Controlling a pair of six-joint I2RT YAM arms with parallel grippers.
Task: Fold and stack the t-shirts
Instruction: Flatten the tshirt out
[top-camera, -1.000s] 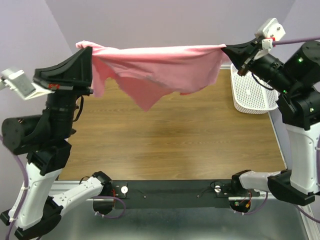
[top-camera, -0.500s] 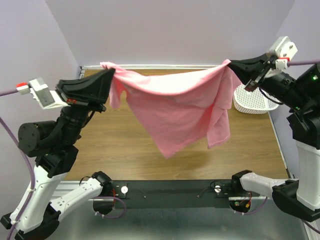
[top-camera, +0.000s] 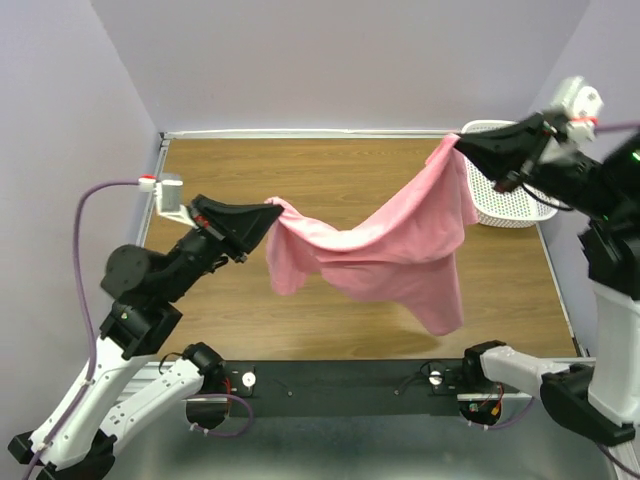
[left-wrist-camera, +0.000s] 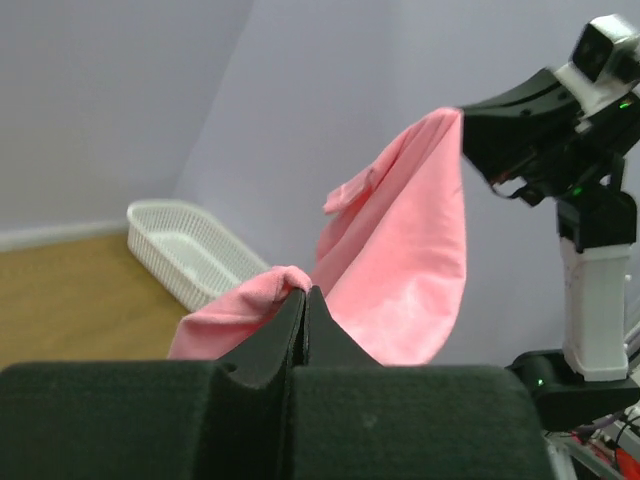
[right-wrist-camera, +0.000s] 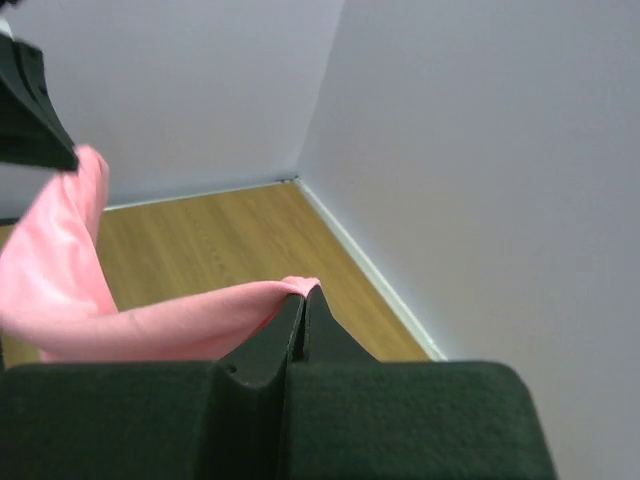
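Observation:
One salmon-pink t-shirt hangs in the air between my two grippers, sagging over the middle of the wooden table. My left gripper is shut on its left edge, high over the table's left half. My right gripper is shut on its right edge, held higher at the back right. In the left wrist view the shirt runs from my shut left gripper up to the right gripper. In the right wrist view the cloth is pinched in my shut right gripper.
A white perforated plastic basket stands at the table's back right, behind the shirt's right end; it also shows in the left wrist view. Lilac walls close in the table at the back and sides. The wooden table top lies below.
My left gripper has dropped and swung in towards the table's middle with its edge of the shirt. The shirt now sags lower and slopes up to the right gripper, which has barely moved.

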